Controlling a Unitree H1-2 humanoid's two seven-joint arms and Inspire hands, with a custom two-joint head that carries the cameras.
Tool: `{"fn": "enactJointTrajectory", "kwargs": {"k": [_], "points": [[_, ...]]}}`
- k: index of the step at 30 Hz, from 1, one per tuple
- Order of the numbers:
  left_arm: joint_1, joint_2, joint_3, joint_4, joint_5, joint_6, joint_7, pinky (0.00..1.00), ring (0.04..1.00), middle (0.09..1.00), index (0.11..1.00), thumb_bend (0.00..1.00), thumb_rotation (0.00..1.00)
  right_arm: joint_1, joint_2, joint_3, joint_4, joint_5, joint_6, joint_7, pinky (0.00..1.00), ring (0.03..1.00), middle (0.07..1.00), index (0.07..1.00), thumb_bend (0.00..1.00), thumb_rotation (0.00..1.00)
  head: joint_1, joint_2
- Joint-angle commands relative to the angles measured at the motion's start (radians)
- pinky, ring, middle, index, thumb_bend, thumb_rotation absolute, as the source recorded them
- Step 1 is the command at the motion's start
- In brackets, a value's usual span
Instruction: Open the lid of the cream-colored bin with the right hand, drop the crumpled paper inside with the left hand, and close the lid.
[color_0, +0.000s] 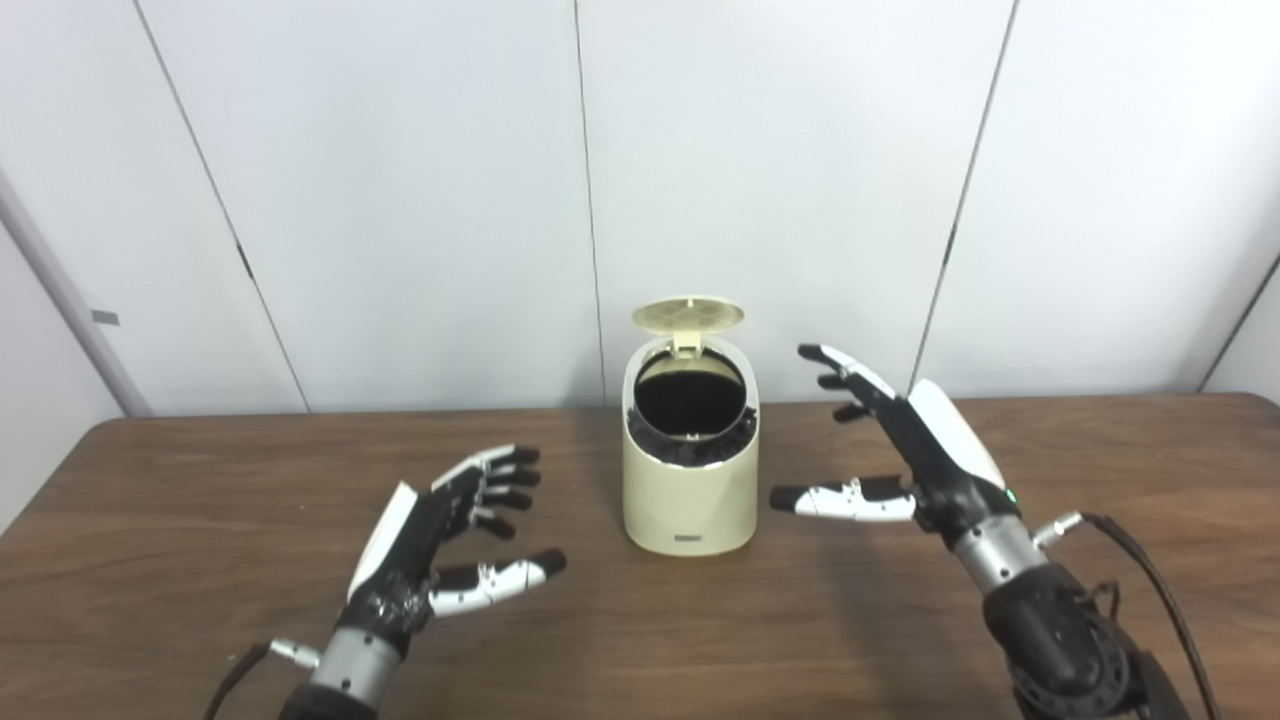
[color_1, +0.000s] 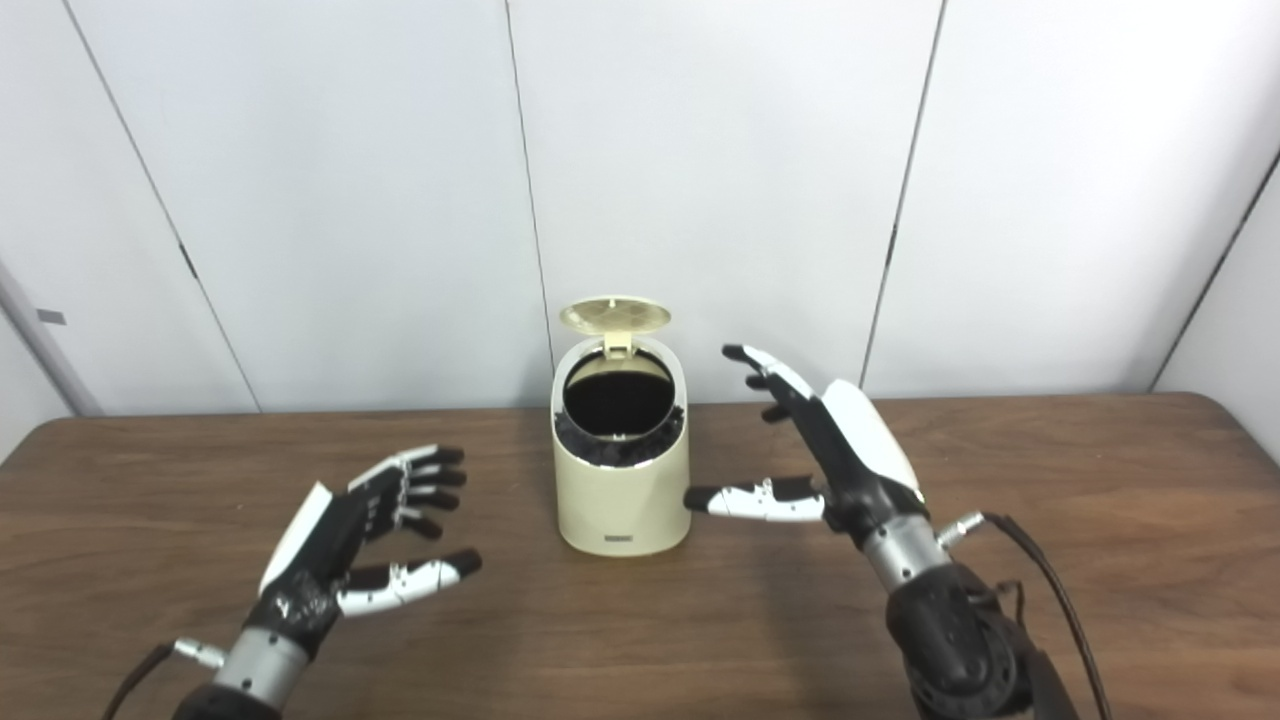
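Note:
The cream-colored bin (color_0: 690, 490) stands mid-table with its round lid (color_0: 688, 315) tipped up and back, showing a dark inside lined with a black bag. My right hand (color_0: 900, 440) is open just right of the bin, fingers reaching up toward the lid's height, thumb pointing at the bin's side without touching it. My left hand (color_0: 450, 530) is open and empty, low over the table to the bin's left. No crumpled paper shows anywhere on the table or in either hand.
The brown wooden table (color_0: 640, 620) runs across the whole view, its back edge against white wall panels (color_0: 400, 200). A black cable (color_0: 1150, 580) trails from the right wrist.

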Motion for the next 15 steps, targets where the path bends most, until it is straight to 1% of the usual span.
{"fn": "enactJointTrajectory", "kwargs": {"k": [1, 4, 6, 10, 12, 13, 15], "points": [[-0.009, 0.000, 0.003, -0.004, 0.013, -0.019, 0.014, 0.60, 0.716, 0.769, 0.809, 0.71, 0.18, -0.061, -0.014, -0.007, -0.004, 0.015, -0.050, -0.005, 0.73, 0.863, 0.922, 0.900, 0.73, 0.40, 0.001, 0.001], [0.007, -0.010, 0.003, 0.018, 0.014, -0.034, 0.022, 0.60, 0.708, 0.763, 0.801, 0.71, 0.18, -0.090, -0.025, 0.003, -0.004, -0.007, -0.050, -0.002, 0.76, 0.876, 0.922, 0.903, 0.72, 0.43, 0.003, 0.000], [0.018, -0.016, 0.004, 0.033, 0.015, -0.048, 0.029, 0.60, 0.701, 0.754, 0.793, 0.67, 0.16, -0.106, -0.028, 0.007, -0.005, -0.016, -0.047, 0.000, 0.74, 0.864, 0.914, 0.891, 0.72, 0.45, 0.005, -0.001], [0.040, -0.024, 0.007, 0.063, 0.004, -0.072, 0.027, 0.60, 0.691, 0.747, 0.788, 0.62, 0.11, -0.145, -0.035, 0.009, -0.012, -0.007, -0.021, 0.034, 0.75, 0.868, 0.918, 0.895, 0.72, 0.46, 0.009, -0.002], [0.049, -0.025, 0.009, 0.075, 0.003, -0.080, 0.025, 0.59, 0.686, 0.741, 0.783, 0.62, 0.08, -0.164, -0.036, 0.007, -0.013, -0.004, -0.011, 0.048, 0.73, 0.869, 0.918, 0.899, 0.73, 0.46, 0.009, -0.002], [0.055, -0.025, 0.010, 0.082, 0.000, -0.083, 0.023, 0.59, 0.685, 0.740, 0.783, 0.61, 0.08, -0.177, -0.037, 0.009, -0.012, -0.020, -0.005, 0.048, 0.73, 0.868, 0.917, 0.900, 0.73, 0.46, 0.009, -0.002], [0.062, -0.026, 0.012, 0.087, -0.005, -0.087, 0.022, 0.59, 0.687, 0.743, 0.782, 0.62, 0.06, -0.193, -0.037, 0.012, -0.010, -0.039, 0.000, 0.044, 0.66, 0.817, 0.884, 0.887, 0.75, 0.47, 0.009, -0.002]]}}
